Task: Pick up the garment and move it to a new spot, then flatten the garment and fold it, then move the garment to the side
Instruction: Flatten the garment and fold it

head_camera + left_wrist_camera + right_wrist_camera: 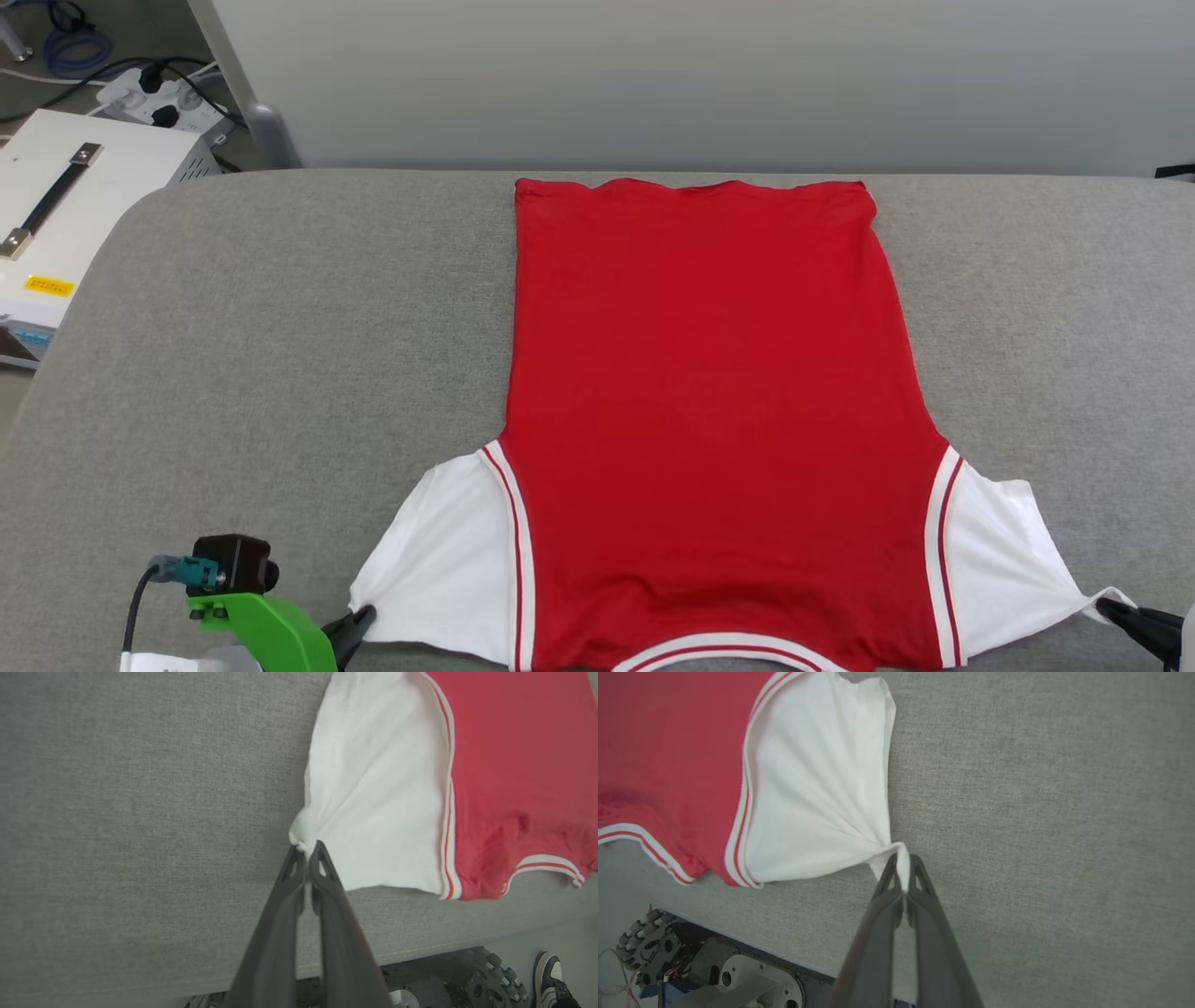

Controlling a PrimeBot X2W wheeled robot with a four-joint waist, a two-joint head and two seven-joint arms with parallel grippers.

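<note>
Lying left of garment: white box.

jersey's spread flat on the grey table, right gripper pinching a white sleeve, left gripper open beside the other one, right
The left gripper is not open: the left wrist view shows it shut on the tip of the other white sleeve. The rest holds: the garment lies flat on the grey table, the right gripper pinching a white sleeve.

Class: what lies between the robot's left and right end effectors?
The red jersey spans that stretch in the head view; the left end effector and right end effector each pinch it at a sleeve.
</note>
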